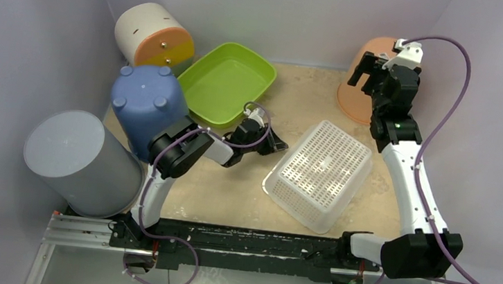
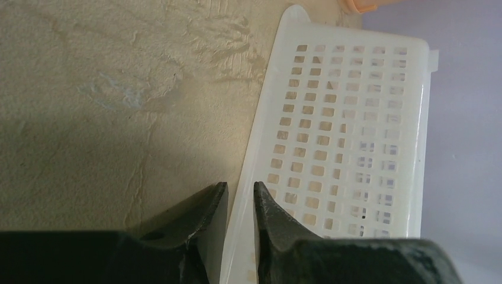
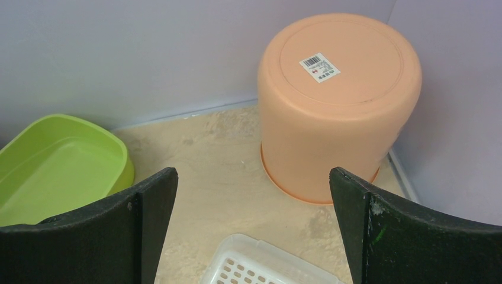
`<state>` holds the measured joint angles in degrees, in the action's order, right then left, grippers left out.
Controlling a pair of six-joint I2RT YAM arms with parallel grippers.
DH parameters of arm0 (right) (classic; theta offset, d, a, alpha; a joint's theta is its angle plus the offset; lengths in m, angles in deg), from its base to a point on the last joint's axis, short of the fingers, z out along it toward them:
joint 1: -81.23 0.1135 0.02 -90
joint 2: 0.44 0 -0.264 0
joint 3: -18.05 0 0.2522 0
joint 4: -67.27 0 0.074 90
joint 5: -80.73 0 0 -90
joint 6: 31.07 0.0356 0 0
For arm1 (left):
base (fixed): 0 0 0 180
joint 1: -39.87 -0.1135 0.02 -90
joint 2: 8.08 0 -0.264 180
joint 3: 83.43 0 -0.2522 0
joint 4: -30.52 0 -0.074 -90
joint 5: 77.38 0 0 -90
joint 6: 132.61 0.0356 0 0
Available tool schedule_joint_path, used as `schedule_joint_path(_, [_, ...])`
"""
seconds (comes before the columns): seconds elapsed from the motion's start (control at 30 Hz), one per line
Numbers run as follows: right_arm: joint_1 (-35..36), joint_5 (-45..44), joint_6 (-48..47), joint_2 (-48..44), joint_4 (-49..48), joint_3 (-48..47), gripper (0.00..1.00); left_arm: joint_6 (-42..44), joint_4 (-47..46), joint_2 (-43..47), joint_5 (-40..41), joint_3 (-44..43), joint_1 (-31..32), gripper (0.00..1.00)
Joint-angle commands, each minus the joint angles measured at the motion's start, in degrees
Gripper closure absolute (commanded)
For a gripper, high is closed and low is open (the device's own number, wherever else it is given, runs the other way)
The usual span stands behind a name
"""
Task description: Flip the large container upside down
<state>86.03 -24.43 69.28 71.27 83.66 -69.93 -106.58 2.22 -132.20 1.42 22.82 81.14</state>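
Observation:
A white perforated basket (image 1: 319, 173) lies in the middle of the table, its holed base seemingly facing up and its rim down. My left gripper (image 1: 277, 146) is low at its left edge. In the left wrist view the two fingers (image 2: 241, 189) are slightly open around the basket's flat rim (image 2: 349, 130), one on each side. My right gripper (image 1: 367, 68) is open and empty, held high at the back right. In the right wrist view its fingers (image 3: 253, 173) frame bare table, with the basket's corner (image 3: 260, 266) below.
An upturned orange bucket (image 1: 354, 96) (image 3: 337, 100) stands in the back right corner. A green tray (image 1: 226, 84) (image 3: 59, 165) sits at the back centre. An upturned blue bucket (image 1: 148, 101), a grey bucket (image 1: 80, 160) and a white-and-orange container (image 1: 151, 35) crowd the left side.

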Motion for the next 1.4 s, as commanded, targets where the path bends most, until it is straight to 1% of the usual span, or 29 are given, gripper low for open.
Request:
schedule_joint_path(0.0, [-0.23, 1.17, 0.59, -0.44, -2.96, 0.30, 0.00, 5.85, 4.93, 0.88, 1.57, -1.54, 0.09, 0.79])
schedule_joint_path(0.17, [-0.23, 1.88, 0.85, -0.53, -2.69, 0.39, 0.00, 9.14, 9.78, 0.71, 0.78, -5.31, 1.01, 0.76])
schedule_joint_path(0.2, [-0.23, 1.73, 0.82, -0.51, -2.65, 0.43, 0.00, 10.38, 11.42, 0.90, 1.05, -6.48, 1.67, 0.74])
schedule_joint_path(0.27, [-0.23, 1.18, 0.61, -0.42, -2.69, 0.55, 0.00, 13.95, 17.12, 1.72, 2.60, -9.49, 3.56, 0.66])
schedule_joint_path(0.3, [-0.19, 0.91, 0.59, -0.42, -2.64, 0.56, 0.00, 15.31, 19.15, 1.96, 2.96, -10.87, 4.77, 0.65])
schedule_joint_path(0.37, [-0.23, 0.75, 0.54, -0.34, -2.81, 0.58, 0.00, 17.04, 21.48, 2.20, 2.76, -12.94, 6.52, 0.60])
schedule_joint_path(0.43, [-0.22, 0.31, 0.75, -0.13, -2.96, 0.56, 0.00, 18.39, 23.51, 2.11, 2.13, -15.27, 8.07, 0.52])
schedule_joint_path(0.5, [-0.45, -2.25, 2.37, 0.35, -2.65, 0.42, 0.00, 19.80, 25.69, 1.46, 1.77, -17.90, 9.63, 0.47])
schedule_joint_path(0.63, [-1.78, -1.53, 3.79, 1.80, -2.03, 0.24, 0.00, 19.19, 25.77, -2.36, -0.40, -23.18, 11.45, 0.43])
schedule_joint_path(0.73, [-2.03, -0.98, 3.68, 2.12, -2.37, 1.01, 0.00, 20.04, 27.71, -4.68, 0.19, -27.17, 11.85, 0.41])
schedule_joint_path(0.8, [-2.15, -0.97, 2.84, 2.08, -2.46, 1.59, 0.00, 22.43, 30.88, -4.89, 2.73, -29.06, 11.82, 0.40])
schedule_joint_path(0.9, [-2.21, -2.15, 1.85, 1.55, -2.84, 2.73, 0.00, 29.52, 39.47, -3.80, 8.79, -32.13, 11.57, 0.39])
schedule_joint_path(0.97, [-2.31, -2.75, 1.69, 0.89, -3.26, 3.52, 0.00, 32.62, 42.68, -2.28, 12.25, -32.97, 10.81, 0.38])
schedule_joint_path(1.03, [-2.34, -2.28, 1.70, 0.24, -3.76, 4.08, 0.00, 35.57, 45.04, 0.36, 17.09, -32.18, 9.82, 0.37])
schedule_joint_path(1.13, [-2.42, -0.72, 1.76, -0.19, -3.96, 4.25, 0.00, 41.58, 47.98, 4.66, 27.66, -30.63, 8.52, 0.36])
schedule_joint_path(1.2, [-2.42, 0.26, 1.77, -0.30, -3.87, 4.25, 0.00, 45.70, 51.02, 6.75, 31.98, -31.23, 6.56, 0.36])
schedule_joint_path(1.27, [-2.40, 1.27, 2.23, -0.44, -4.06, 4.54, 0.00, 49.52, 52.22, 8.54, 32.05, -31.34, 4.30, 0.36])
schedule_joint_path(1.37, [-2.41, 2.84, 2.64, -0.60, -4.93, 5.56, 0.00, 55.21, 52.53, 11.22, 28.75, -30.74, 1.09, 0.34])
